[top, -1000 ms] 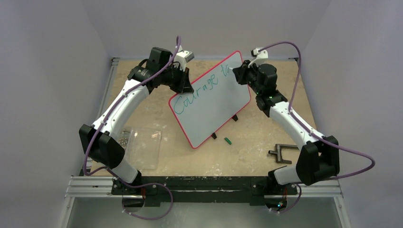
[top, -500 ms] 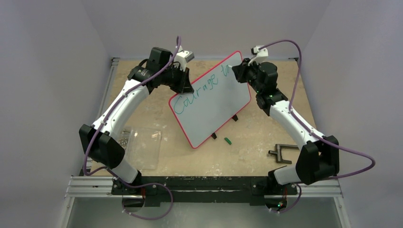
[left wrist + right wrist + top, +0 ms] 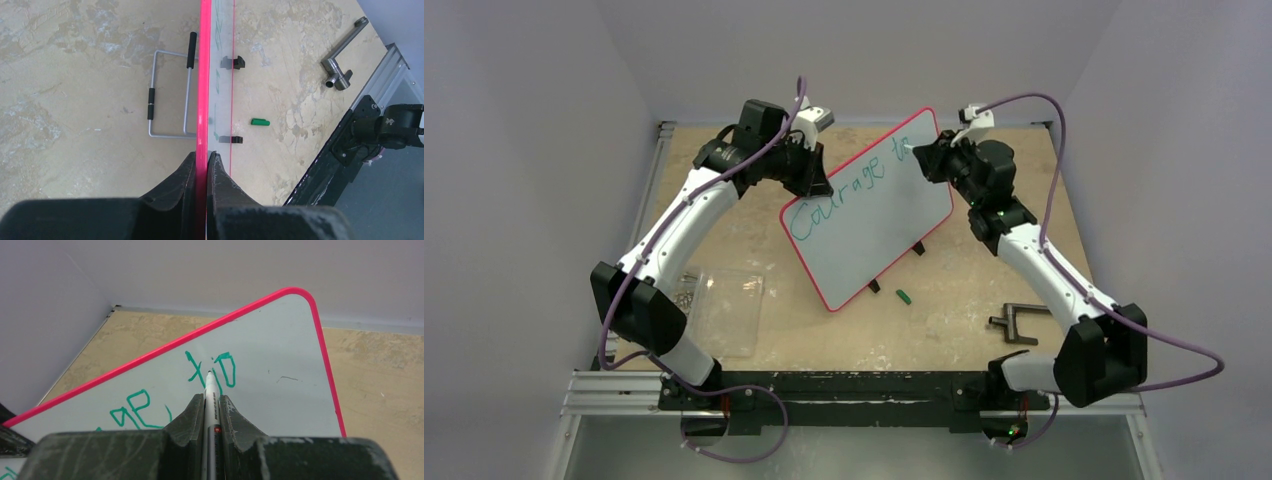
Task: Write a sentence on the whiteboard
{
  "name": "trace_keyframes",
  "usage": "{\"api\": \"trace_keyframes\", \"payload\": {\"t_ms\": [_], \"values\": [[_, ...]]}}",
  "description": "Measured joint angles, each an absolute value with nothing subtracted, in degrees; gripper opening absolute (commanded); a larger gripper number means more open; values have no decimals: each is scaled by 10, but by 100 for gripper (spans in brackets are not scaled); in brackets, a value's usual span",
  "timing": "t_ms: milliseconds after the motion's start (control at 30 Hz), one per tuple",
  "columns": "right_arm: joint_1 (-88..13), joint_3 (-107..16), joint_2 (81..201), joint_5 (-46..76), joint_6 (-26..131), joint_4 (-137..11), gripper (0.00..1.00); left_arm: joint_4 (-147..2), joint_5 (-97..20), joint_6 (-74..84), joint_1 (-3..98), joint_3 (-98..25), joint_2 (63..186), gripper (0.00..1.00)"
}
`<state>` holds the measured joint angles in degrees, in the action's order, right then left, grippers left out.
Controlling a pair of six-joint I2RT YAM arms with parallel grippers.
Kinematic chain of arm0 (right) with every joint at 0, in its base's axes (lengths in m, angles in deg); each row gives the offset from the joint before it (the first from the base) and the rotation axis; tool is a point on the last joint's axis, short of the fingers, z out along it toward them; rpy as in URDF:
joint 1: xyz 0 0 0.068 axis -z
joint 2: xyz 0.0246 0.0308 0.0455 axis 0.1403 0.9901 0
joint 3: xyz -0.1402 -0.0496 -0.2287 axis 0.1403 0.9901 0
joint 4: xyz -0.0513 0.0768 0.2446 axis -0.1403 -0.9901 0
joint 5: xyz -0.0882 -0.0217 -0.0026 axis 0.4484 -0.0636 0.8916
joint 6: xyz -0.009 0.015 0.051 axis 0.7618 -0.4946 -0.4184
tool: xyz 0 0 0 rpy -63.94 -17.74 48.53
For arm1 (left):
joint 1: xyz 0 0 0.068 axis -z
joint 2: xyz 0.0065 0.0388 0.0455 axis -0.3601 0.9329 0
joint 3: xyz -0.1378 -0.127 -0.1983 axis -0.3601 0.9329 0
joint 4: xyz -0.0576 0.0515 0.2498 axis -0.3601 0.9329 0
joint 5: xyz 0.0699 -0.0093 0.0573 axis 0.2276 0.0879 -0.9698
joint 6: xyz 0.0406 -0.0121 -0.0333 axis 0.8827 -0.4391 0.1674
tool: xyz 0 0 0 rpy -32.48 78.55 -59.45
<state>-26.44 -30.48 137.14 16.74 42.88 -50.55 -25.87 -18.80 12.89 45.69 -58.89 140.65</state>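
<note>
The whiteboard (image 3: 874, 225), white with a red-pink rim, stands tilted on the table. Teal-green handwriting (image 3: 839, 195) on it reads "Courage to". My left gripper (image 3: 809, 175) is shut on the board's upper left edge; the left wrist view shows the red rim (image 3: 203, 75) pinched between both fingers. My right gripper (image 3: 921, 157) is shut on a white marker (image 3: 210, 390). The marker's tip rests at the "to" (image 3: 212, 367) near the board's top right corner.
A green marker cap (image 3: 903, 296) lies on the table below the board. A clear plastic sheet (image 3: 724, 310) lies at the front left. A metal crank tool (image 3: 1016, 325) lies at the front right. A wire stand (image 3: 170, 95) sits behind the board.
My right arm has shifted slightly right and up, and the "o" of "to" has been added. The left arm and the board have not moved.
</note>
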Motion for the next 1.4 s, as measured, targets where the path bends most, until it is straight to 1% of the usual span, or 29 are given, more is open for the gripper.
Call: {"api": "trace_keyframes", "payload": {"t_ms": [367, 700, 800, 1033, 1400], "values": [[-264, -243, 1251, 147, 420, -523, 0, -259, -189, 129, 459, -589, 1404, 0], [-270, -193, 1227, 63, 413, -533, 0, -259, -188, 128, 459, -589, 1404, 0], [-293, -184, 1225, 59, 415, -535, 0, -259, -188, 128, 459, -589, 1404, 0], [-386, -160, 1221, 62, 430, -533, 0, -259, -188, 122, 459, -589, 1404, 0], [-430, -75, 1190, 23, 461, -483, 0, -257, -201, 101, 459, -589, 1404, 0]]}}
